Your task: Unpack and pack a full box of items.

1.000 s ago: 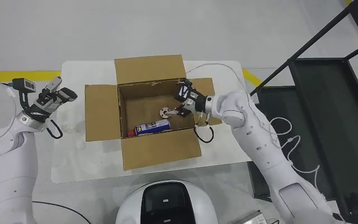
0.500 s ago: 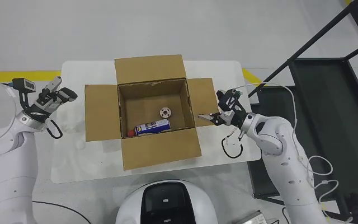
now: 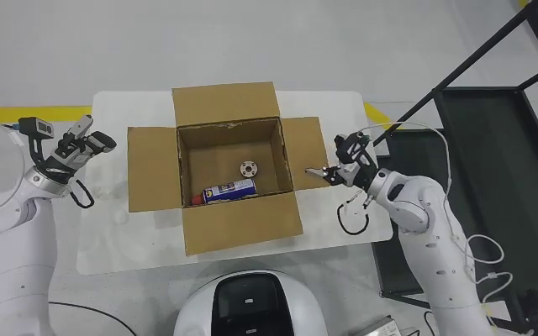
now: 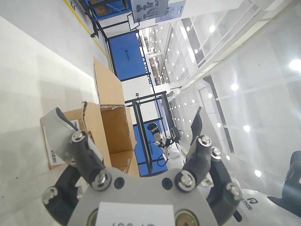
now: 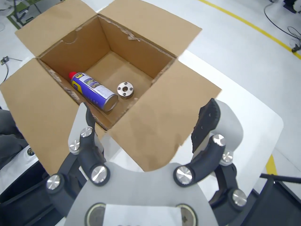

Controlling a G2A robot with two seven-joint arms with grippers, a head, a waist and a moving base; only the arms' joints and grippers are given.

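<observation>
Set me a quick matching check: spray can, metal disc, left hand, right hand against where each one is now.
1 spray can
2 metal disc
3 left hand
4 right hand

A open, over the right flap of the box
B on its side on the box floor
C open, at the table left edge
D flat on the box floor

Pairs: 1-B, 2-D, 3-C, 4-A

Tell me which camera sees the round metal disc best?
The right wrist view: the metal disc looks big, its holes clear. The top view shows it tiny. The left wrist view sees the box from the side.
</observation>
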